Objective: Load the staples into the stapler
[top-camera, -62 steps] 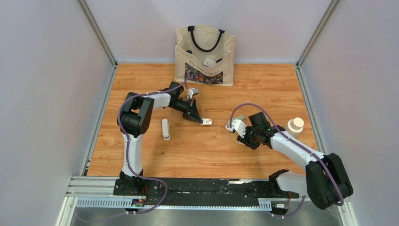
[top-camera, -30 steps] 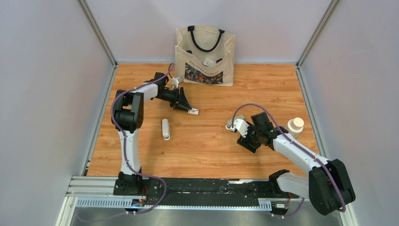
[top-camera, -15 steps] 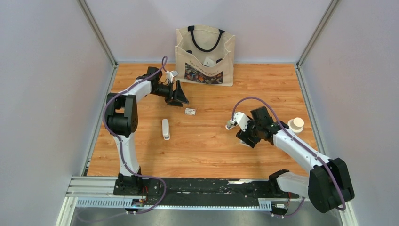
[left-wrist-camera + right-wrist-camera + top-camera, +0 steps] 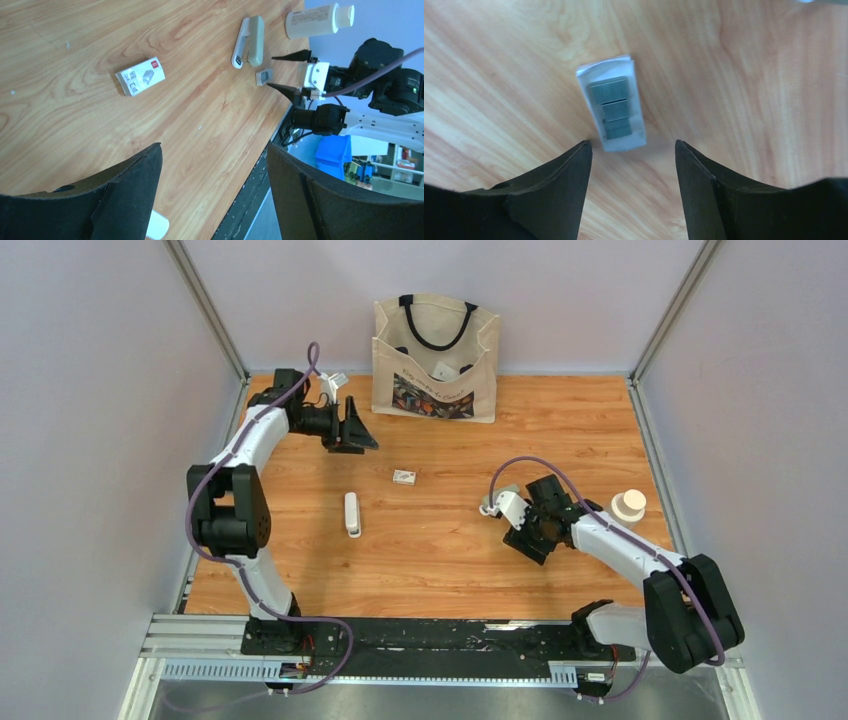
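Grey metal staples lie in three short strips in a small white tray on the wooden table, and in the right wrist view we see them just ahead of the right claw. Its fingers stand apart with only bare wood between them, so it holds nothing. The tip of one finger comes very close to a near corner of the tray, but we cannot tell whether it touches.

In the top view the right claw points down at the right half of the table, and it hides the tray there. A grey stapler lies just beyond the claw, and a white-capped bottle stands near the right edge.

From the left wrist we see the same group across the table: the grey stapler, the staples close beside it and the bottle behind.

The left claw hangs over the far left part of the table with its fingers spread wide and nothing between them. A small printed box lies on the wood near the middle. A white stapler lies on its own nearer to us, well apart from the staples. A cloth bag with black handles stands against the back wall.
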Controlling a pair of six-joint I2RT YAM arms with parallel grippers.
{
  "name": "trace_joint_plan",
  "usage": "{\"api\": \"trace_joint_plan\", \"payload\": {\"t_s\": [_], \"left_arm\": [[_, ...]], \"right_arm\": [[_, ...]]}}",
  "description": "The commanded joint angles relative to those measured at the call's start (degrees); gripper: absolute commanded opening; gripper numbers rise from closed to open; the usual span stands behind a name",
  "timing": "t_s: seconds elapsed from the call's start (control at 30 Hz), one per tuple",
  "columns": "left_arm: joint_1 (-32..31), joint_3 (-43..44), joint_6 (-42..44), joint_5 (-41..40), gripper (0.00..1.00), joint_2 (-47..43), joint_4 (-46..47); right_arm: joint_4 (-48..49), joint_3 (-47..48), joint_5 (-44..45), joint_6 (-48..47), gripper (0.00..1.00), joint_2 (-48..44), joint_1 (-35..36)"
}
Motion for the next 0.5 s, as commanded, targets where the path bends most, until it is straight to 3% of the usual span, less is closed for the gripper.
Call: {"api": "trace_joint_plan", "payload": {"t_s": [0.0, 0.27, 0.47], "left_arm": [[1.7, -1.6, 7.3, -0.4, 0.84, -6.7, -9.5], [8.3, -8.8, 15.6, 0.2, 0.85, -16.0, -17.8], [11.9, -9.5, 20.4, -1.0, 0.85, -20.7, -24.1]], "right_arm": [[8.5, -0.6, 10.2, 0.8, 0.66, 2.1, 0.6], [12.5, 1.0, 15.3, 2.1, 0.66, 3.2, 0.7], [5.2, 3.5, 11.5, 1.5, 0.65, -2.3, 0.6]]}}
